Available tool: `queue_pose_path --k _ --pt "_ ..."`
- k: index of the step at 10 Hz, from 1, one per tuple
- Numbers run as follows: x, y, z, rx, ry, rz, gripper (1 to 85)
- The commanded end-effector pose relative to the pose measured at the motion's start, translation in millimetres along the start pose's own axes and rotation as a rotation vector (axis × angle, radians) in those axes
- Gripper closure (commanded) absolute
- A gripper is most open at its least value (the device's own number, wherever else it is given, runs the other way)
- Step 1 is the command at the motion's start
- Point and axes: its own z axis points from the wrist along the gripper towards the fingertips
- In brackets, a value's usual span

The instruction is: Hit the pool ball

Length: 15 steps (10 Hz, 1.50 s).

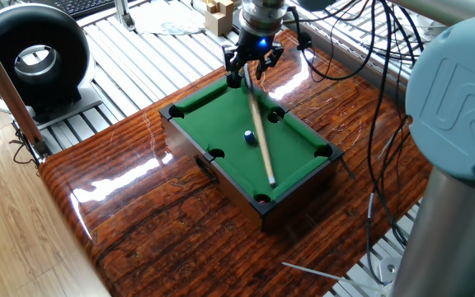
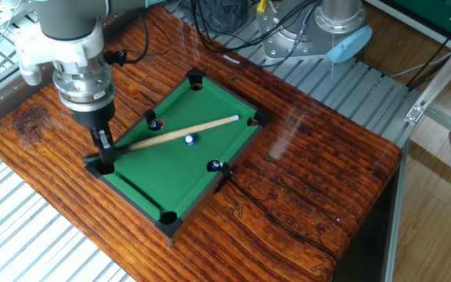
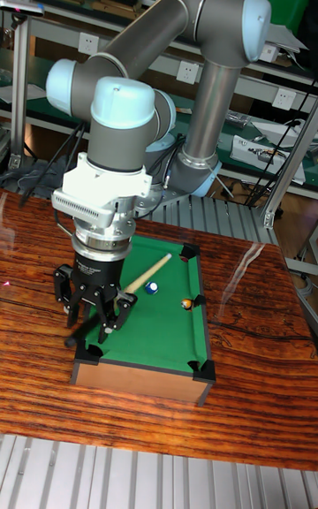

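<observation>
tall fixed view, end effector (image 3: 93,325) clamped on cue stick (image 2: 182,131), pool ball (image 2: 189,139) beside it
</observation>
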Motion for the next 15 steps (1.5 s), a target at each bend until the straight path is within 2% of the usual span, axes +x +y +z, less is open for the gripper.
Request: queue_pose_path --k 1,2,3,4,6,7,8,10,12,15 --pt "5.2 0.7 4.4 0.005 0.03 0.05 73.7" --pt "6.4 0.8 4.9 0.012 0.042 0.062 84.3" --pt "6.1 0.8 0.1 -0.003 0.058 0.061 84.3" --pt "4.9 -5.0 -14.9 0.001 0.071 0.049 84.3" --pt "6.3 -9.6 -37.8 -0.041 0.133 0.044 84.3" --pt "6.9 -11.7 -41.0 -0.033 0.136 0.04 84.3" --pt "10.0 -5.2 -43.3 -0.057 0.147 0.04 84.3" --pt "13.5 -0.3 -48.1 -0.071 0.162 0.048 84.3" --pt "16.7 1.5 -57.4 -0.107 0.195 0.043 84.3" --pt "27.7 -5.0 -58.2 -0.089 0.245 0.013 84.3"
